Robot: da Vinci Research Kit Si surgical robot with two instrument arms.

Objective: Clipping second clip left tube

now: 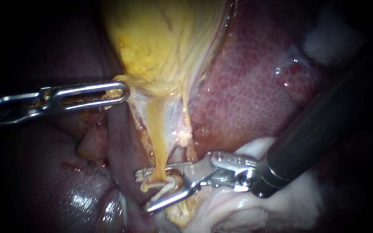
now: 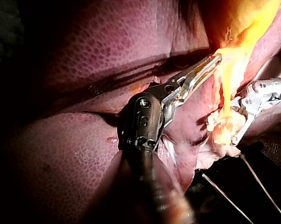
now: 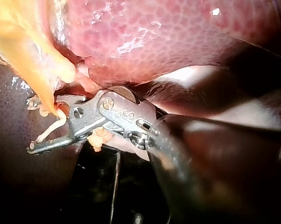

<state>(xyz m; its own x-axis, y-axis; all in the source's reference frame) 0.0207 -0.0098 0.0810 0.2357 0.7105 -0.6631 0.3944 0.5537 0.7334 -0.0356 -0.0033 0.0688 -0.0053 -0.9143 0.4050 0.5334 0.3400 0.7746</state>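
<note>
The yellow gallbladder [image 1: 160, 39] hangs from the upper middle and narrows into a yellow left tube [image 1: 157, 142]; a thinner pale tube [image 1: 185, 116] runs beside it on the right. My left instrument [image 1: 124, 91] comes in from the left, its slotted jaws shut on the gallbladder's lower edge; in the left wrist view its tip [image 2: 216, 59] meets the yellow tissue. My right instrument [image 1: 143, 192] has its jaws open around the left tube's lower end, with a pale strand [image 3: 52, 128] lying in the gap [image 3: 32, 125].
Mottled red liver [image 1: 255, 86] fills the right side and darker liver [image 1: 44, 181] the lower left. Whitish tissue [image 1: 255, 211] lies under the right instrument's dark shaft [image 1: 320, 125]. A thin wire [image 3: 116, 182] shows in the dark below the jaws.
</note>
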